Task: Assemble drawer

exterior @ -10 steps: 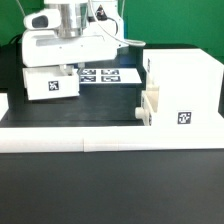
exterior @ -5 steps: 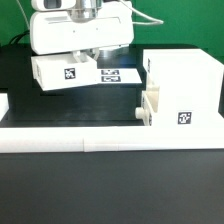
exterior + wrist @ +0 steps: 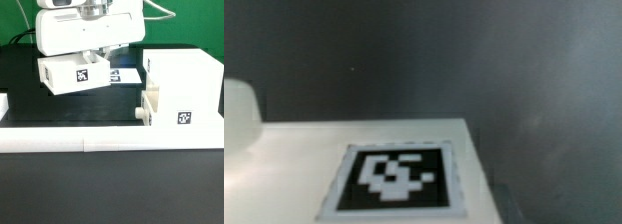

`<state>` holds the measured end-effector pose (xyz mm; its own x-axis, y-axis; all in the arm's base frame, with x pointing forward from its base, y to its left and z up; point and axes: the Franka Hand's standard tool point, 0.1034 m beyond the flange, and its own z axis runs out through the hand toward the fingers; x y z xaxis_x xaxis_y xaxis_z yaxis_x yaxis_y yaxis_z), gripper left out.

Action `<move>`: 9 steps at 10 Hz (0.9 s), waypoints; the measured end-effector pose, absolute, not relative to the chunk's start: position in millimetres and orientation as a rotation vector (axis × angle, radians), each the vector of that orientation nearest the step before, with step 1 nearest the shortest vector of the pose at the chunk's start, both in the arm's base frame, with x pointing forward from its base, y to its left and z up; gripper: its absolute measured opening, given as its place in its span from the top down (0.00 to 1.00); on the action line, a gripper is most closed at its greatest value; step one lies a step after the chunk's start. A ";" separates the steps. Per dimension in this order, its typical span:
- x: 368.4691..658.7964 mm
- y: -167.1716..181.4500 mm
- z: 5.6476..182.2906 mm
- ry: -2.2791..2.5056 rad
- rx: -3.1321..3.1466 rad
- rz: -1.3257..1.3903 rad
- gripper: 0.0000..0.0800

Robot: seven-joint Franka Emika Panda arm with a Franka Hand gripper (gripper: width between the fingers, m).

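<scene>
My gripper (image 3: 90,58) is shut on a small white tray (image 3: 72,75) with a square tag on its side, and holds it tilted in the air above the black table. The fingertips are hidden by the tray in the exterior view. The tall white shell (image 3: 185,85) stands at the exterior view's right with a tag on its front. A second tray (image 3: 152,108) sits in the shell's lower part, its knob (image 3: 137,112) pointing toward the exterior view's left. The wrist view shows the held tray's white face and its tag (image 3: 397,180) close up; a fingertip shows at its left edge.
A long low white border wall (image 3: 100,145) runs across the front of the table. The marker board (image 3: 122,76) lies flat behind the held tray, partly hidden by it. Cables hang behind the arm at the top.
The gripper has risen and moved toward the exterior view's right with the tray, lifting it off the table. The shell and its inserted tray have not moved.
</scene>
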<state>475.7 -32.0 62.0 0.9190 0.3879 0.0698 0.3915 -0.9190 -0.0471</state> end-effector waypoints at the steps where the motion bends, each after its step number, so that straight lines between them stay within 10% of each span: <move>1: 475.5 -31.9 61.6 -0.613 -3.018 -0.090 0.95; 9: 510.9 -27.8 66.8 -1.552 -2.691 -0.058 0.95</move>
